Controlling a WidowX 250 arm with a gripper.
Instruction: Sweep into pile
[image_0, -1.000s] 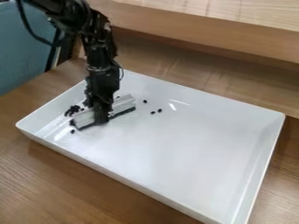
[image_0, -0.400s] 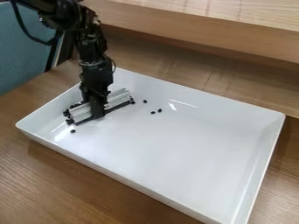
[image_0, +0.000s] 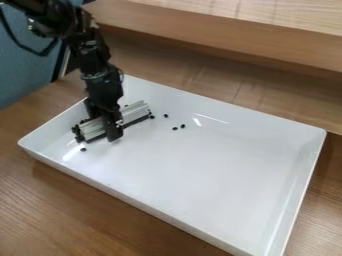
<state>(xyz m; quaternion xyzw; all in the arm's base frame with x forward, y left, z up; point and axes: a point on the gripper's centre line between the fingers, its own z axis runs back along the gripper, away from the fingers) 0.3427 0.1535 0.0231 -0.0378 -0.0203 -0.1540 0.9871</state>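
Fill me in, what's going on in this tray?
The robot's gripper is down at a light, ridged bar with a dark lower edge, inside the white tray, and seems to be using it as a sweeper. Small black pieces are bunched at the bar's left end in the picture. The sweep looks unfinished: three stray pieces lie beyond the bar's right end, and another lies in front of its left end.
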